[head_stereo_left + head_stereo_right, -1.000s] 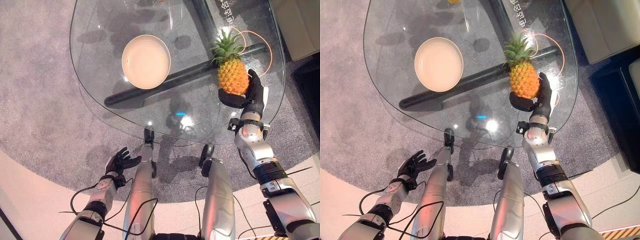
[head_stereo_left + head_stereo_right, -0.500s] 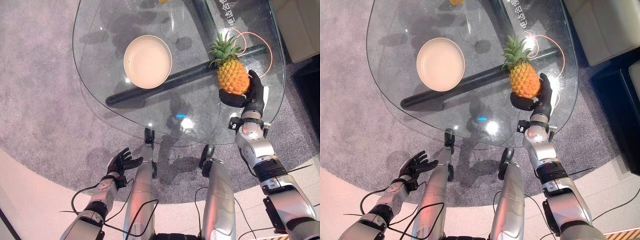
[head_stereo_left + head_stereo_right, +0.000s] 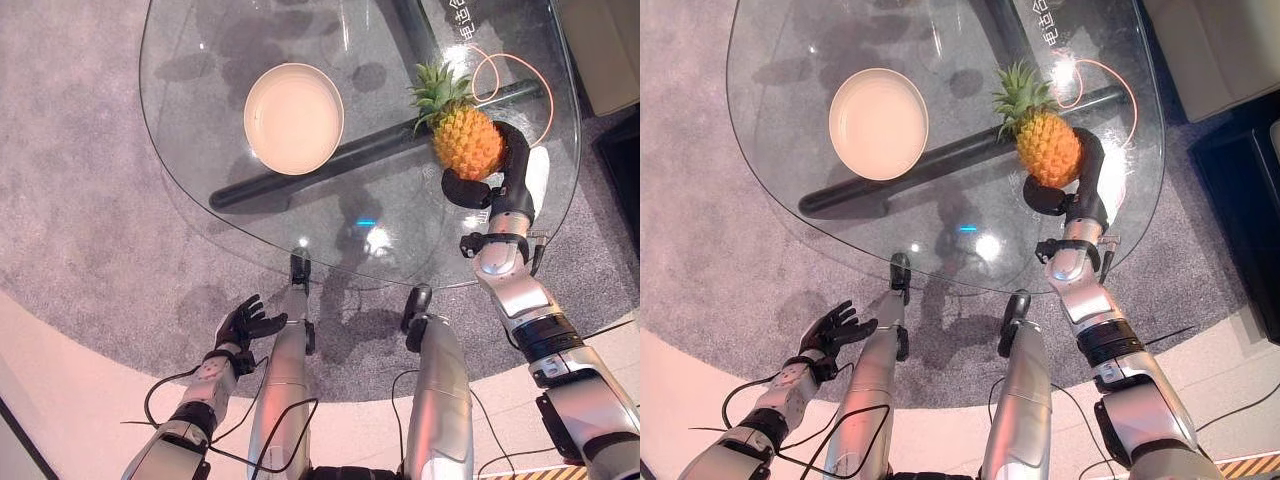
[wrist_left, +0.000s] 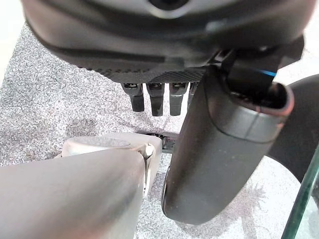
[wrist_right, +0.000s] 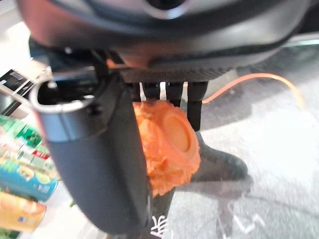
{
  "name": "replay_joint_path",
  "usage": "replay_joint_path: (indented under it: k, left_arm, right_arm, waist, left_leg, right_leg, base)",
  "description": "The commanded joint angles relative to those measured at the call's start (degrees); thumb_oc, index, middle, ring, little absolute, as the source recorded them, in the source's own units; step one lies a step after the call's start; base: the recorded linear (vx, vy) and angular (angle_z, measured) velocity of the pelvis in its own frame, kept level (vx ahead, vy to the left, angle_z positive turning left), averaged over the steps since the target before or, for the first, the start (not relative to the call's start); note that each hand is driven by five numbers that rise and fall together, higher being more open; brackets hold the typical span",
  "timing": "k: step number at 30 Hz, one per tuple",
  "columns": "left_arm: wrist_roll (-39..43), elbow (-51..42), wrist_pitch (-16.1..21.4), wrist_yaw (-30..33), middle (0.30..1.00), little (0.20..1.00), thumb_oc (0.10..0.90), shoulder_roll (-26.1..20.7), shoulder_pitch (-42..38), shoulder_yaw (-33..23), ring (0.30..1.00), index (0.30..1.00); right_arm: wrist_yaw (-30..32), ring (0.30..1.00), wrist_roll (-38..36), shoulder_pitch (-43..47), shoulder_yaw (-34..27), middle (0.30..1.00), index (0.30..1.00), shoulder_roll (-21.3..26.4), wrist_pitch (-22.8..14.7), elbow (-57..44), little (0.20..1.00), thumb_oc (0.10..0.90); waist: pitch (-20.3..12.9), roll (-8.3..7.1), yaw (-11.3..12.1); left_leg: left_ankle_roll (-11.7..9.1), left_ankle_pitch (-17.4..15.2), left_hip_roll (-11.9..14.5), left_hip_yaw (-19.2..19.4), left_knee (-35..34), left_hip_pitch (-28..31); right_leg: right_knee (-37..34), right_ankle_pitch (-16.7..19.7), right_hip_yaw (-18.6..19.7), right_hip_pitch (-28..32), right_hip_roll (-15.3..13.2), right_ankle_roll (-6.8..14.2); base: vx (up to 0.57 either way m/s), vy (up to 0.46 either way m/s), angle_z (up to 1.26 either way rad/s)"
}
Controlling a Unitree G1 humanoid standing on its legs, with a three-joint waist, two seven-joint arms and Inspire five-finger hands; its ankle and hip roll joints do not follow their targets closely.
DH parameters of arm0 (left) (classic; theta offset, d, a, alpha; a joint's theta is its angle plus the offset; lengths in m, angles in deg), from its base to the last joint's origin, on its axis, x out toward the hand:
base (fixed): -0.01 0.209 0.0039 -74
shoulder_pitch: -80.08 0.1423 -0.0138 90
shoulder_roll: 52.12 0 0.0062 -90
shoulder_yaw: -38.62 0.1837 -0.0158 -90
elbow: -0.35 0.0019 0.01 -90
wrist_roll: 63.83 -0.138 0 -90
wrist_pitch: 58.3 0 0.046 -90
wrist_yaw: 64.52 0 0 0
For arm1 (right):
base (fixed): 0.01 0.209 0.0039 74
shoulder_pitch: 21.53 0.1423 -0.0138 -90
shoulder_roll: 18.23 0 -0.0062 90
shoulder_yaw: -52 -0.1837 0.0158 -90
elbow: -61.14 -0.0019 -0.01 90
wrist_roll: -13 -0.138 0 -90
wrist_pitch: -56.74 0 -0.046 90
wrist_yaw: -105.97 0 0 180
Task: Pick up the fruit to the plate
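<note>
An orange pineapple [image 3: 466, 140] with a green crown sits over the right part of the glass table [image 3: 200, 130], and my right hand [image 3: 512, 170] is curled round its lower end, thumb on one side and fingers on the other. In the right wrist view the fruit's orange base [image 5: 167, 144] is pressed between thumb and fingers. The cream round plate [image 3: 293, 117] lies on the glass to the left of the pineapple, empty. My left hand [image 3: 245, 322] hangs below the table's near edge, over the carpet, fingers relaxed and holding nothing.
An orange cable loop [image 3: 520, 75] lies by the pineapple near the table's right edge. A dark bar of the table's base [image 3: 330, 165] runs under the glass. Grey carpet [image 3: 70, 200] surrounds the table; pale furniture [image 3: 1220, 50] stands at the right.
My right hand has tipped the pineapple slightly toward the left, wrapping further round its base. The left hand has stayed where it was.
</note>
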Motion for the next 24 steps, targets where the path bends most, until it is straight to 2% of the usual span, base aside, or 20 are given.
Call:
replay_joint_path:
  k: [1, 8, 9, 12, 13, 14, 16, 21, 24]
  left_arm:
    - [-0.2, 1.3, 1.3, 0.4, 0.9, 0.9, 0.8, -1.6, 1.0, 0.1, 0.9, 0.9]
    - [4.2, 1.1, 2.8, 1.2, 0.9, 0.9, 0.8, -1.8, 0.9, -1.5, 0.9, 0.9]
    - [5.7, 0.9, 3.2, 1.9, 0.9, 0.9, 0.8, -1.9, 0.2, -2.4, 0.9, 0.9]
    - [8.6, 0.6, 3.7, 3.3, 0.9, 0.9, 0.8, -2.1, 0.1, -4.6, 0.9, 0.9]
    - [10.8, 0.5, 4.4, 4.4, 0.9, 0.9, 0.8, -2.3, -0.1, -6.0, 0.9, 0.9]
    - [15.2, -0.6, 6.2, 6.6, 0.9, 0.9, 0.8, -3.2, -0.7, -9.7, 0.9, 0.9]
    - [17.3, -2.2, 8.5, 8.4, 0.9, 0.9, 0.8, -3.9, -1.7, -12.2, 0.9, 0.9]
    - [17.0, -9.5, 14.3, 15.0, 0.9, 0.9, 0.8, -4.9, -4.7, -14.5, 0.9, 0.9]
    - [15.6, -12.5, 15.9, 17.0, 0.9, 0.9, 0.8, -6.0, -6.8, -14.8, 0.9, 0.9]
  right_arm:
    - [3.4, 0.3, 4.6, 3.2, -0.4, 0.3, 0.3, 5.0, -2.0, -6.0, 0.2, 0.1]
    - [4.8, 0.3, 5.1, 2.4, -0.6, 0.3, 0.3, 5.6, -3.8, -6.6, 0.2, 0.1]
    - [4.9, 0.3, 5.3, 2.9, -1.0, 0.3, 0.3, 5.7, -3.9, -7.0, 0.2, 0.1]
    - [5.2, 0.3, 5.9, 2.1, -1.5, 0.3, 0.3, 5.6, -4.4, -8.0, 0.2, 0.1]
    - [5.5, 0.3, 6.2, 1.8, -1.7, 0.3, 0.3, 5.4, -4.5, -8.7, 0.2, 0.1]
    - [6.0, 0.3, 6.6, 1.3, -1.7, 0.3, 0.3, 5.3, -4.6, -10.2, 0.2, 0.1]
    - [6.4, 0.3, 7.1, 0.9, -1.5, 0.3, 0.3, 4.8, -5.0, -11.2, 0.2, 0.1]
    - [5.4, 0.3, 7.4, -0.6, -1.7, 0.3, 0.3, 3.0, -6.7, -14.4, 0.2, 0.1]
    - [4.9, 0.3, 7.0, -1.1, -1.8, 0.3, 0.3, 1.9, -8.0, -15.3, 0.2, 0.1]
  waist:
    - [-1.1, -0.3, 0.2]
    - [-1.1, -0.17, 0.1]
    - [-1.1, -0.25, 0.0]
    - [-1.1, -0.27, -0.1]
    - [-1.1, -0.3, -0.2]
    - [-1.1, -0.3, -0.3]
    - [-1.1, -0.3, -0.4]
    - [-1.1, -0.66, -0.4]
    - [-1.1, -0.87, -0.5]
  left_leg:
    - [1.7, -13.6, 0.2, 2.2, 13.4, 1.3]
    - [1.6, -13.5, 0.4, 2.3, 13.1, 1.7]
    - [1.9, -11.8, 0.1, 2.4, 12.7, 0.2]
    - [1.8, -11.9, 0.1, 2.3, 12.6, 0.4]
    - [1.8, -11.8, 0.2, 2.4, 12.6, 0.5]
    - [1.7, -11.7, 0.1, 2.4, 12.4, 0.6]
    - [1.5, -11.7, 0.1, 2.4, 12.5, 0.6]
    - [1.4, -11.6, -0.2, 2.2, 12.3, 0.6]
    - [1.4, -11.5, -0.2, 2.2, 12.3, 0.5]
  right_leg:
    - [-13.9, 12.1, 0.4, 2.0, 0.3, 1.8]
    - [-14.2, 12.0, 0.2, 2.3, 0.1, 1.8]
    - [-14.9, 13.7, -0.1, 0.9, 0.0, 1.3]
    - [-14.8, 13.5, 0.0, 1.0, -0.1, 1.4]
    - [-14.8, 13.4, 0.0, 1.1, 0.0, 1.3]
    - [-14.6, 13.1, 0.1, 1.0, 0.0, 1.2]
    - [-14.3, 12.8, 0.4, 0.9, 0.1, 1.1]
    - [-14.3, 12.6, 0.5, 1.1, 0.5, 0.9]
    - [-14.2, 12.5, 0.5, 1.0, 0.6, 0.9]
  base:
    - [0.0, 0.0, 0.0]
    - [-0.01, 0.001, 0.0]
    - [-0.07, 0.001, 0.0]
    - [-0.02, 0.001, 0.0]
    - [0.0, 0.0, 0.0]
    - [0.0, 0.0, 0.0]
    - [0.0, 0.0, 0.0]
    - [0.0, 0.0, 0.0]
    - [0.0, 0.0, 0.0]
